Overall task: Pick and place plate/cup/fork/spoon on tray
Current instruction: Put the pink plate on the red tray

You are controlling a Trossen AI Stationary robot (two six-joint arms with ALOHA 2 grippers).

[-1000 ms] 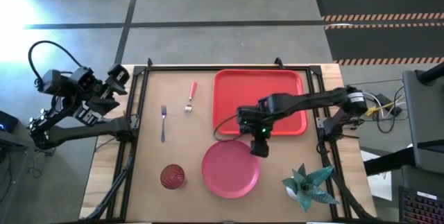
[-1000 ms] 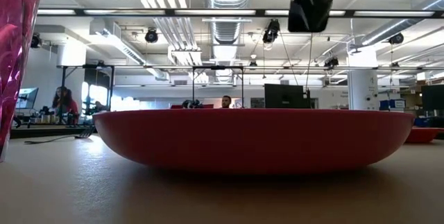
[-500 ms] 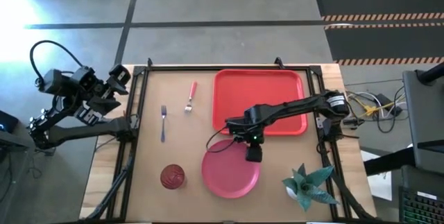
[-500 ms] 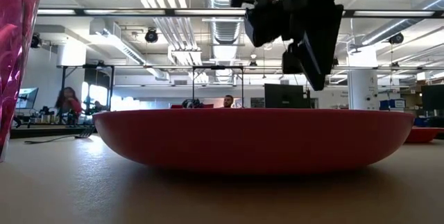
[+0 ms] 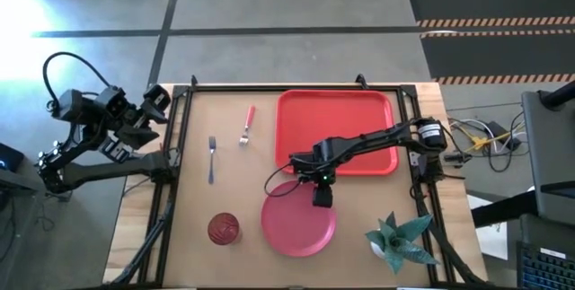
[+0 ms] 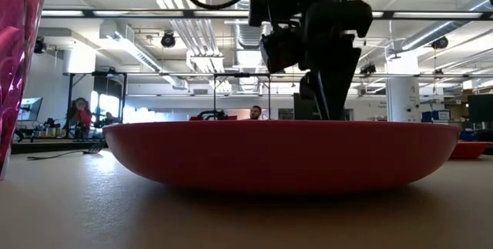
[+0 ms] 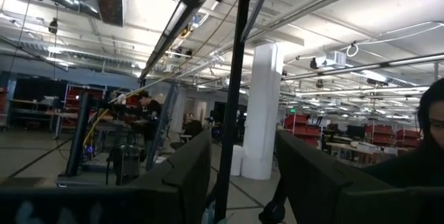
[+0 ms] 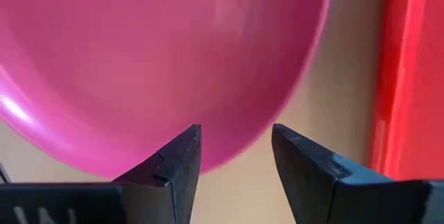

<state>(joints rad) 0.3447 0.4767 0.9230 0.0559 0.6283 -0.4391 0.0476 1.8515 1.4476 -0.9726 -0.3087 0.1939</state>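
— Two arms, but only one is working? At the far left of the high view the left claw (image 5: 154,101) waits off the bench (image 5: 189,209); whether it's parted I can't tell.

— Right. Lower centre lies the plate (image 5: 299,219), and the right claw (image 5: 321,197) hangs over its upper rim (image 8: 229,156), fingers (image 8: 179,160) apart and empty.

— Light, stiff, slick plastic, I'd guess; pinch that raised rim. The tray (image 5: 337,131) sits just above.

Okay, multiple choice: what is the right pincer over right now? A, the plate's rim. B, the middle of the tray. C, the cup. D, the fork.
A: the right pincer hangs open over the plate at its rim, on the side nearest the tray.
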